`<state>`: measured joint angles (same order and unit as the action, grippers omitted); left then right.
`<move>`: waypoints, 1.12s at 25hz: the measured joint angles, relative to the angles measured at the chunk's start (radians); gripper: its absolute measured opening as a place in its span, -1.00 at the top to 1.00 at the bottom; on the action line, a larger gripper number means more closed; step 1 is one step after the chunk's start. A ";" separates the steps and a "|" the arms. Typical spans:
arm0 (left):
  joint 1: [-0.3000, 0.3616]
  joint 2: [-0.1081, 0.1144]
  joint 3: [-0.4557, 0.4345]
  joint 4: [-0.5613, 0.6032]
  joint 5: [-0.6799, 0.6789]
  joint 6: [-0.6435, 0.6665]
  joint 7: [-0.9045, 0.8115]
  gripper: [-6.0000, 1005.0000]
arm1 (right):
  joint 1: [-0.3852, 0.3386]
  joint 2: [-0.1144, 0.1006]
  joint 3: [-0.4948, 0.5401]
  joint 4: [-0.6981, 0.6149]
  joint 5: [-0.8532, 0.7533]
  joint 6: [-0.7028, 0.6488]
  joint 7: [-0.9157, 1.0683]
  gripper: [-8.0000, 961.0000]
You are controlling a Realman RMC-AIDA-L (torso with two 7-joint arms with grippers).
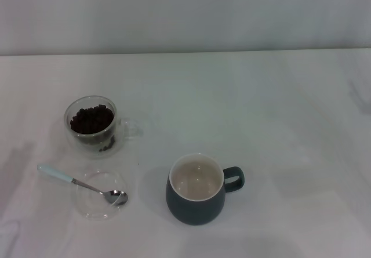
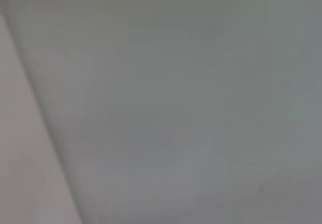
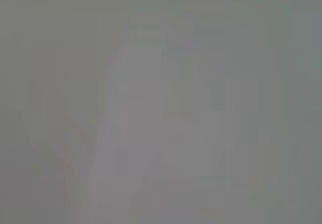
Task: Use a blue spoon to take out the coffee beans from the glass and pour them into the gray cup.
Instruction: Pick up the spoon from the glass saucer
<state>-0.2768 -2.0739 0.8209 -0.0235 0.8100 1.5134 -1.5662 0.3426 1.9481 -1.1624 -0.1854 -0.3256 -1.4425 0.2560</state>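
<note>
In the head view, the clear glass (image 1: 93,126) stands at the left of the white table, its handle to the right, filled with dark coffee beans (image 1: 91,119). In front of it the blue spoon (image 1: 81,184) lies across a flat clear dish (image 1: 98,195), metal bowl in the dish, pale blue handle pointing left and away. The gray cup (image 1: 197,189) stands front centre, upright, its cream inside empty, handle to the right. Neither gripper is in view. Both wrist views show only plain grey-white surface.
The white table (image 1: 278,124) runs back to a pale wall. Faint shadows fall at the table's left and right edges.
</note>
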 joint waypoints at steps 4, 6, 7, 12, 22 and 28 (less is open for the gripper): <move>0.015 -0.003 0.017 -0.023 0.007 -0.025 -0.018 -0.73 | 0.009 -0.002 0.021 -0.012 0.000 0.028 -0.009 -0.52; 0.019 -0.004 0.018 -0.030 0.025 -0.042 -0.022 -0.73 | 0.011 -0.004 0.026 -0.018 0.001 0.035 -0.011 -0.52; 0.020 -0.005 0.020 -0.031 0.038 -0.048 -0.023 -0.73 | 0.013 -0.005 0.027 -0.020 0.001 0.041 -0.011 -0.52; 0.018 -0.003 0.072 -0.027 0.063 -0.084 -0.024 -0.73 | 0.020 0.001 0.033 -0.026 0.001 0.063 -0.014 -0.52; 0.006 0.002 0.147 -0.022 0.071 -0.158 -0.033 -0.73 | 0.011 0.018 0.035 -0.037 -0.006 0.061 -0.014 -0.51; -0.023 0.003 0.201 -0.020 0.078 -0.202 -0.034 -0.72 | 0.011 0.029 0.035 -0.037 -0.009 0.059 -0.014 -0.51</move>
<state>-0.2996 -2.0709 1.0222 -0.0439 0.8884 1.3117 -1.6003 0.3536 1.9768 -1.1273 -0.2225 -0.3342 -1.3838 0.2423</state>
